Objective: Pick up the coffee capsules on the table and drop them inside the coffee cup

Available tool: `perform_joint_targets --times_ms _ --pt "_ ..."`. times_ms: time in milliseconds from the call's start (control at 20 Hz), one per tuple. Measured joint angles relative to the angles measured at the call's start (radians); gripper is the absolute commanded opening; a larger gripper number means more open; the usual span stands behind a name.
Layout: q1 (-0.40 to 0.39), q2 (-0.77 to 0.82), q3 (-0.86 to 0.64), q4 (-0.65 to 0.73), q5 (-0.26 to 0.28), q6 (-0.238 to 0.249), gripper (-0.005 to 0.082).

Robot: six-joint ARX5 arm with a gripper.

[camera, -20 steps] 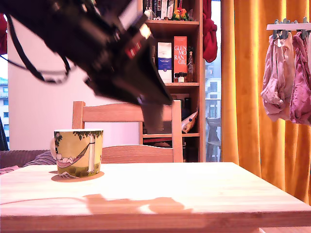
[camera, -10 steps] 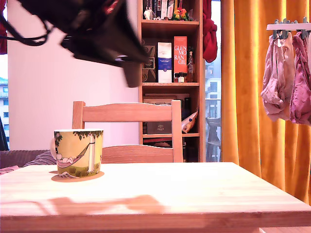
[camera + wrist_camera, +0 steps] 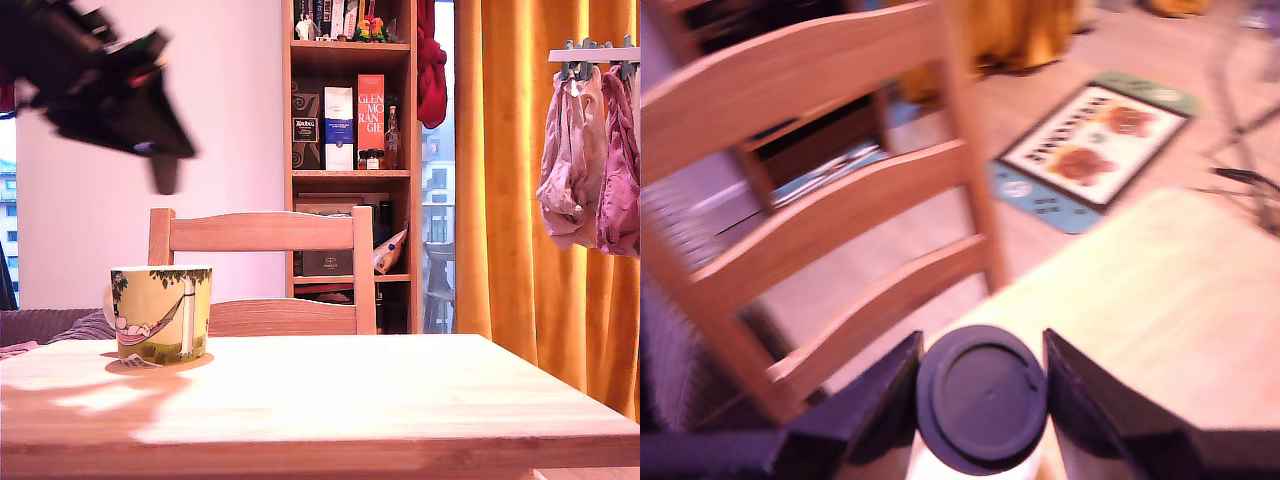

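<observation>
At far left of the exterior view, high above the table, the gripper (image 3: 165, 175) is seen blurred, its dark arm running off the frame's edge. Half a second ago it was nearer the middle, by the bookshelf, and a second ago lower and further right, in front of the chair; a sweep leftward and upward is thus shown. It is now placed roughly above the coffee cup (image 3: 161, 313), well clear of the rim. The cup is stood upright on the table (image 3: 400, 400) at the exterior view's left, unmoved across all three pictures, handle turned left.

From the wrist view, the jaws are seen clamped on a coffee capsule (image 3: 981, 396): a dark round lid is pinched between the two dark fingers (image 3: 1090, 400), both touching its sides. Dark body is glimpsed just under the lid; colour cannot be settled in this blur. Behind it, the chair (image 3: 820, 230) back, a floor mat (image 3: 1090, 140) and a corner of tabletop are shown. The cup is not in the wrist picture.

No other capsule is visible on the table in either view. Judged from this, the carry is nearly done and the drop step is at hand; centring over the cup mouth and some lowering are probably needed before release.
</observation>
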Motion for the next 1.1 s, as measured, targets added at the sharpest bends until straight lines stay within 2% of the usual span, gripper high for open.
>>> perform_joint_targets --times_ms 200,650,1100 --pt "0.021 0.055 0.000 0.006 0.044 0.003 0.0195" --pt "0.021 0.201 0.000 0.016 0.047 0.003 0.0195" --pt "0.021 0.213 0.000 0.012 0.047 0.003 0.0195"
